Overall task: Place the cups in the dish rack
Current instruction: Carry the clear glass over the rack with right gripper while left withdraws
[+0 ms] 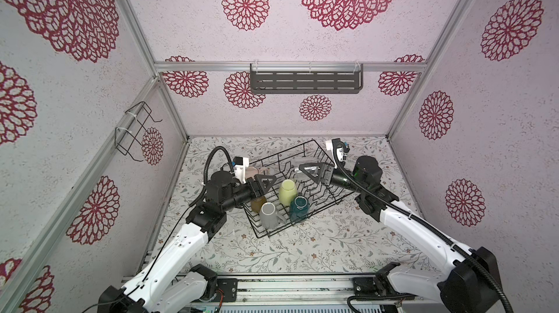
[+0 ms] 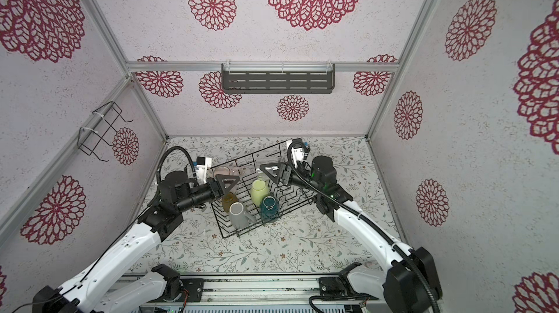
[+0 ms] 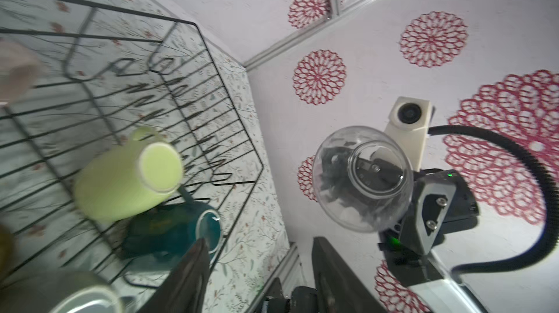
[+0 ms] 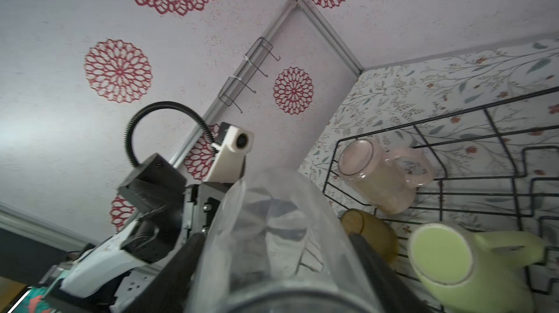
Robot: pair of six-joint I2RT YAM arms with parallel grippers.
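Left end effector [image 1: 266, 184]: jaws stand partly open over the left side of the dish rack [image 1: 317, 193]; in the left wrist view its dark fingers [image 3: 196, 266] are well apart with nothing between them; it holds nothing.

Right end effector [image 1: 313, 172]: closed on the small clear glass [image 3: 363, 178]; in the right wrist view the fingers [image 4: 372, 263] flank the glass on both sides; the glass hangs over the far right part of the rack; whether it touches the wires cannot be told.

Rack: sits askew on the floral worktop [image 1: 272, 254]. Inside it:
- the large pink mug [image 4: 378, 175] at the far left corner
- the amber glass tumbler [image 1: 258, 202] on the left side
- the light grey mug [image 1: 268, 214] at the near corner
- the pale yellow-green mug [image 1: 287, 192] near the middle
- the dark teal mug [image 1: 299, 207] just beside the yellow-green one, nearer the front
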